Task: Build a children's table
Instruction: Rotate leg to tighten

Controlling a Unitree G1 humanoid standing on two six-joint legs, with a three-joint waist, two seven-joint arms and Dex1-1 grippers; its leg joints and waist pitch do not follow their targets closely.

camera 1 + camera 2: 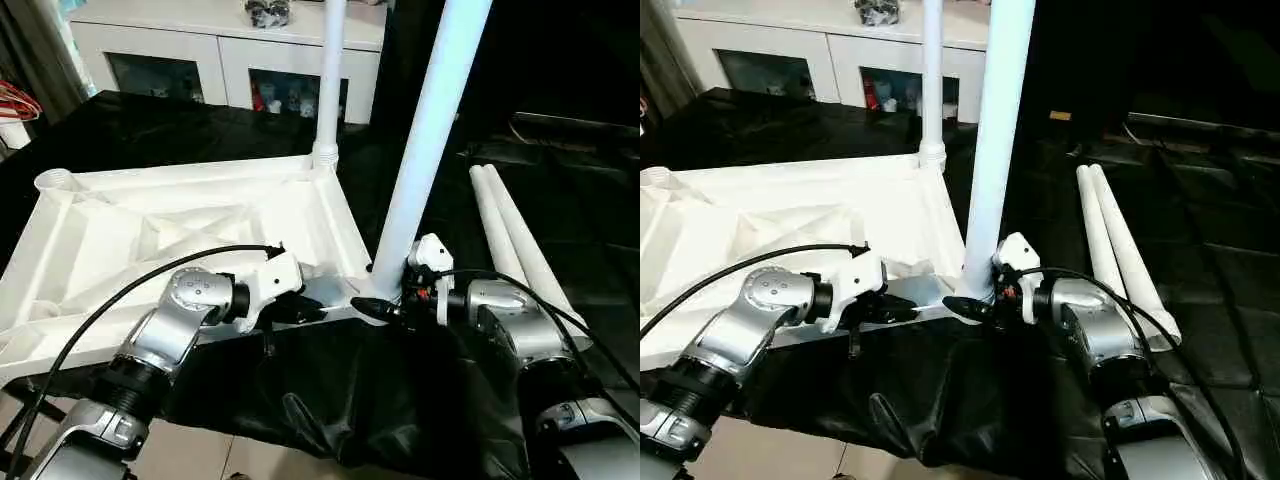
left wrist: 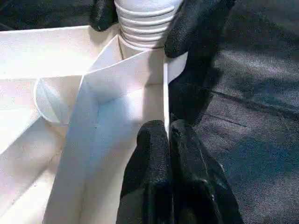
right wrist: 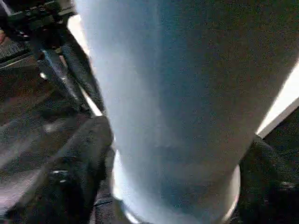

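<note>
**Near leg leaning in its socket — risk of a crooked seat**

Tabletop [image 1: 150,225] lies upside down, ribs up, left-centre of frame on the black-draped surface [image 1: 560,190]. Its long axis runs from the lower left toward the upper centre.

Two legs stand in corner sockets. Far leg [image 1: 330,70], top centre, points close to straight up. Near leg [image 1: 430,130] rises from the corner at centre frame and leans toward the upper right; its long axis is clearly off vertical. Two spare legs [image 1: 515,240] lie side by side at right, long axes running from upper centre-right down toward the lower right, well apart from the tabletop.

Right claw [image 1: 385,305] sits at the base of the near leg, fingers apart on either side of the tube; whether they press it, cannot tell. Left claw [image 2: 168,135] is closed, tips gripping the tabletop's edge wall near that corner.

Risks, as judged:
- Leaning leg could bind or seat crooked if pushed down as it stands.
- If the right claw lets go, the leg may tip further and lever out.
- The left claw holds the tabletop only by its edge wall, so it could slide on the cloth.
</note>
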